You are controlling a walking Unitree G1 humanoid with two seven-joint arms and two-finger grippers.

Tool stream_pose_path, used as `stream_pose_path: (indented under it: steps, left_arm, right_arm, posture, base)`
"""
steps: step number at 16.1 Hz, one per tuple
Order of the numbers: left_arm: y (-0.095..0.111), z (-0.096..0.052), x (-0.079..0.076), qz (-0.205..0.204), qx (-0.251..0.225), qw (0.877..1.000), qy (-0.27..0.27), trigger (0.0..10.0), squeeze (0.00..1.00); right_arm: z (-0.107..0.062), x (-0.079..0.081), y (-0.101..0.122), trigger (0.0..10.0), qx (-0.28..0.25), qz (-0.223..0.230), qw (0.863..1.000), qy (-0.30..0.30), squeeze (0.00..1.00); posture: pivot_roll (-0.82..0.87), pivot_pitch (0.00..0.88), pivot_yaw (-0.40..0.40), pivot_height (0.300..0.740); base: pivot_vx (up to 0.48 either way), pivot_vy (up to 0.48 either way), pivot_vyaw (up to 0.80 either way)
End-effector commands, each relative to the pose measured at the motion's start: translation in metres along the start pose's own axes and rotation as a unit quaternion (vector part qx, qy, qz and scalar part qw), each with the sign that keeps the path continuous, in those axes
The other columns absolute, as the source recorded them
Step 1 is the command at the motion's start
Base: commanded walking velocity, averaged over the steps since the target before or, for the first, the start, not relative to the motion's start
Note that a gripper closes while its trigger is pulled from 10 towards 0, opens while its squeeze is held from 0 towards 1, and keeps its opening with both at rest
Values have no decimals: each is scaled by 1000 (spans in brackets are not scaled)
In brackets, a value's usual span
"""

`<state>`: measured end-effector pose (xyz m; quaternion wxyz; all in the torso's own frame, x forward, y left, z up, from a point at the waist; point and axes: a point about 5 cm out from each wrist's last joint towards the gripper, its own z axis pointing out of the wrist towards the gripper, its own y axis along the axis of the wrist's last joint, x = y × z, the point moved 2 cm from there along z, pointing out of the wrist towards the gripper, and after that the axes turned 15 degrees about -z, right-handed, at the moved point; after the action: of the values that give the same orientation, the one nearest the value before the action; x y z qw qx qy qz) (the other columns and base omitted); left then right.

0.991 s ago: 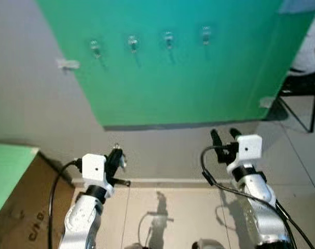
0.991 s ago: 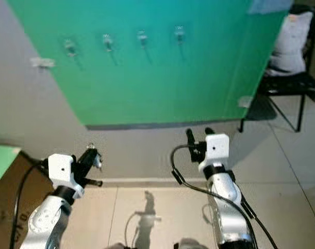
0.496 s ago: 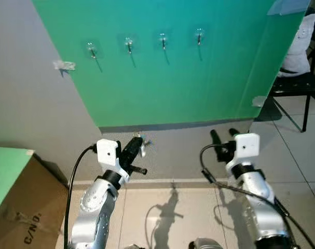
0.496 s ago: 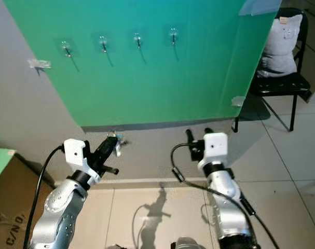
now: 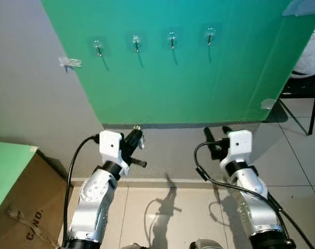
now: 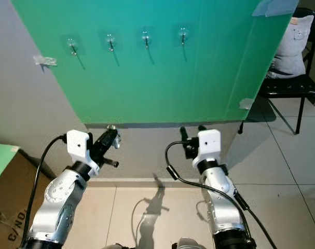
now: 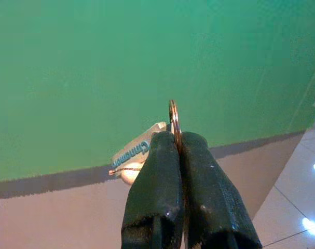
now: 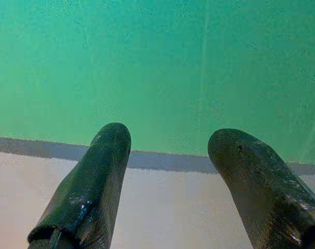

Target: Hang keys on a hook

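Note:
Several small clear hooks [image 5: 136, 42] sit in a row high on a green wall panel [image 5: 199, 78]. My left gripper [image 5: 137, 136] is shut on a key ring [image 7: 173, 118], with a silver key and tag [image 7: 135, 154] dangling beside its black fingers [image 7: 157, 181]. It is raised in front of the panel's lower edge, well below the hooks and roughly under the second hook from the left. My right gripper [image 5: 216, 131] is held up at a similar height further right, open with nothing between its fingers [image 8: 103, 176].
A cardboard box with a green top [image 5: 12, 197] stands at the lower left. A black chair with a grey cushion [image 6: 292, 57] is at the right by the panel's edge. Tiled floor [image 5: 173, 218] lies below the grey wall.
The left arm moved slightly up and sideways near the panel's lower edge, carrying the keys. The right arm moved little. The camera view shifted slightly.

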<state>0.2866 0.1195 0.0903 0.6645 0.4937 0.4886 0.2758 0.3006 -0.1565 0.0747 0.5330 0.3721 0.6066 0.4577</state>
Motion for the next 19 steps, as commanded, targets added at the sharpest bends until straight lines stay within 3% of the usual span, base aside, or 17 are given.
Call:
stream_pose_path:
  steps: [1,5,10,12,15,19]
  left_arm:
    - [3,-1,3,1,-4,1000,1,0,0]
    - [9,6,6,12,-8,1000,5,0,0]
    - [26,4,3,84,-53,995,2,0,0]
    - [26,6,2,100,-50,994,-1,0,0]
    - [36,13,-1,92,-65,994,-7,0,0]
    - [50,14,-8,92,-96,991,-17,0,0]
  right_arm:
    - [-1,4,-2,10000,5,3,1000,8,0]
    - [-1,5,-4,10000,7,5,1000,10,0]
    - [-6,1,1,10000,-16,2,1000,-9,0]
    - [-5,0,0,10000,-15,4,1000,-13,0]
    - [-4,-1,2,10000,-21,5,1000,-17,0]
    - [-7,-4,7,10000,-42,2,999,-29,0]
  posture:
    - [-196,22,101,740]
    - [-199,20,104,740]
    - [-203,15,111,740]
    - [-203,11,112,740]
    - [-205,6,115,740]
    - [-207,3,117,740]
  base:
    - [0,0,0]
    - [0,193,0]
    - [0,0,0]
    - [0,0,0]
    - [0,0,0]
    - [397,268,0]
